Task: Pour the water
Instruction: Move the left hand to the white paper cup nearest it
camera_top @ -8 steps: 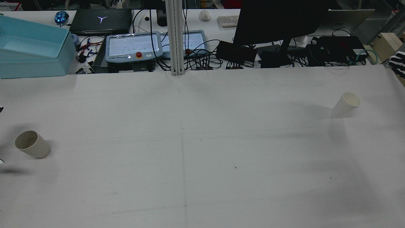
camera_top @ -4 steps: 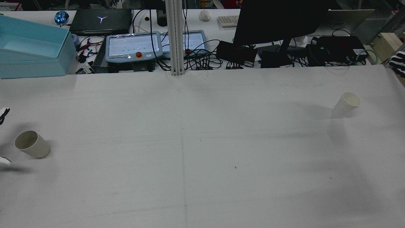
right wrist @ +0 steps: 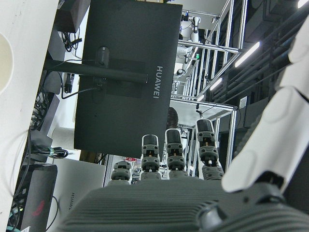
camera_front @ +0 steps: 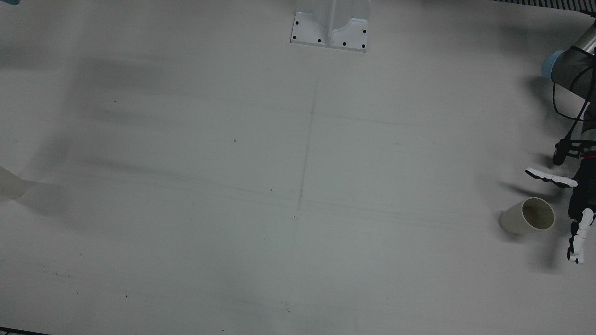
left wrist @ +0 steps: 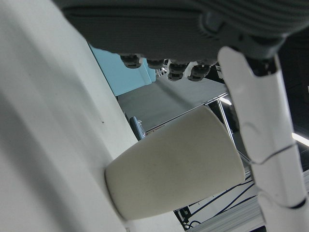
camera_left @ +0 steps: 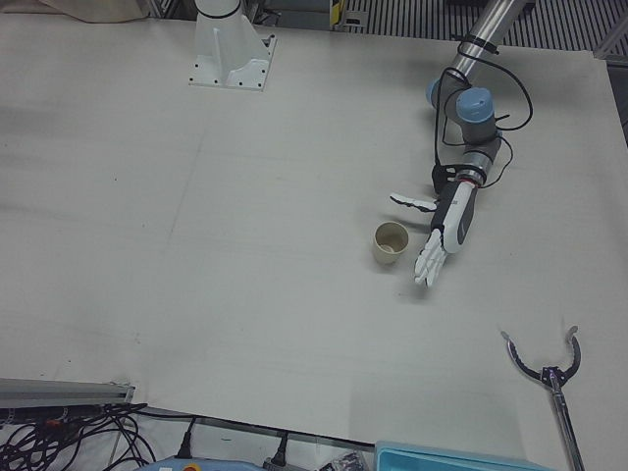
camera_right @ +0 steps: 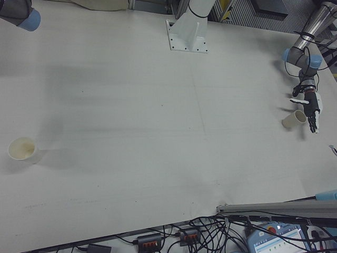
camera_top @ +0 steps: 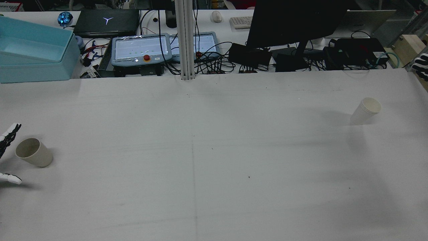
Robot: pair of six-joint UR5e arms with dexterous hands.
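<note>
A beige cup [camera_top: 33,152] stands on the white table at its left side; it also shows in the front view [camera_front: 528,221], the left-front view [camera_left: 390,242] and the left hand view [left wrist: 178,164]. My left hand [camera_front: 575,204] is open right beside it, fingers spread on either side, not touching. A white paper cup [camera_top: 366,110] stands far off at the right, also in the right-front view [camera_right: 22,149]. My right hand [camera_top: 421,65] is open at the table's right edge, well away from that cup.
A light blue bin [camera_top: 33,53], teach pendants [camera_top: 140,50], a black monitor [camera_top: 294,23] and cables line the far edge. A metal post [camera_top: 185,40] stands at the middle back. A black claw tool [camera_left: 549,378] lies near the left hand.
My left hand has come in from the left edge towards the beige cup, its fingers now on both sides of it. The right hand has barely shifted. Both cups are unmoved.
</note>
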